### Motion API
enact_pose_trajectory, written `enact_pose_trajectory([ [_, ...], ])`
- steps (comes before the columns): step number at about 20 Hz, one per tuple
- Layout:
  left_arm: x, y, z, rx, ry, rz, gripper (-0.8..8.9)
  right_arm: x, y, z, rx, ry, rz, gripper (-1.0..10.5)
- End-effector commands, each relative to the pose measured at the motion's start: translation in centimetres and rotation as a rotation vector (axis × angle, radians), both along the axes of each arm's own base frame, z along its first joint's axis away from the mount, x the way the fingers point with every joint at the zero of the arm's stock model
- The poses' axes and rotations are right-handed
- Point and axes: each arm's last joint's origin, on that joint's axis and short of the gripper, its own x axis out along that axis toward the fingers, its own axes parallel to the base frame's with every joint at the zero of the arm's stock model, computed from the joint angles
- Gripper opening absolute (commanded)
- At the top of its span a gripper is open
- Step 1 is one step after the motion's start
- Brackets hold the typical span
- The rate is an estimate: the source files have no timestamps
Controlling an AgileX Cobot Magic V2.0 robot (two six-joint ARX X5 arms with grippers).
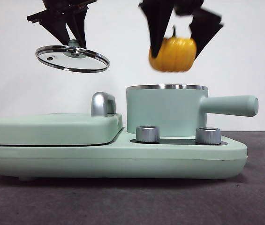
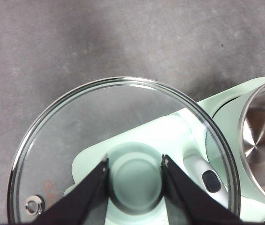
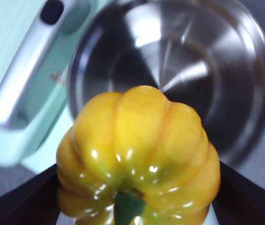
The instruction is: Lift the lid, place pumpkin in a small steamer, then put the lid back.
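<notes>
On the dark table [image 1: 263,197] I see the wide mint-green base appliance [image 1: 113,159], with its flat rectangular cover [image 1: 52,127] on one side and two silver knobs [image 1: 147,133] along the near edge. At the other end of that base stands the small steamer [image 1: 165,110], uncovered, its long handle [image 1: 228,105] pointing sideways; through the right wrist camera I look down into its bare steel bowl [image 3: 188,70].

Above the steamer's rim, apart from it, my right gripper [image 1: 179,49] hangs with the pumpkin [image 1: 173,54] clamped between its two black jaws, one pressed to each flank. In the right wrist view the pumpkin [image 3: 139,159] fills the space between the jaws, green stem toward the camera, and the pot's opening lies beyond it.

Off to the side, over the flat cover, my left gripper [image 1: 74,41] holds the lid [image 1: 72,58] in the air, slightly tilted. Its jaws pinch the mint-green knob [image 2: 135,178] from both sides, and the glass disc [image 2: 123,122] spreads out around them, steel rim all round.
</notes>
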Motion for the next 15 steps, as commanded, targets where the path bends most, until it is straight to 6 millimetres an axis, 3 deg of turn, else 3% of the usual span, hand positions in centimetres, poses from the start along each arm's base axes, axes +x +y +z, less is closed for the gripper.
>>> enact_pose_trajectory([
  [1,-0.3,-0.1,1.5,-0.023,-0.063,-0.007,0.18,2.2,1.0,-0.6,-0.002,-0.022,0.032,2.3],
  [7,-0.3,0.0,1.6,-0.022,-0.068,-0.01,0.18,5.7,1.5,-4.3,-0.042,0.046,0.003,2.3],
  [15,-0.3,0.0,1.6,-0.021,-0.073,-0.012,0.18,7.2,2.1,-8.1,-0.076,0.139,0.002,2.3],
])
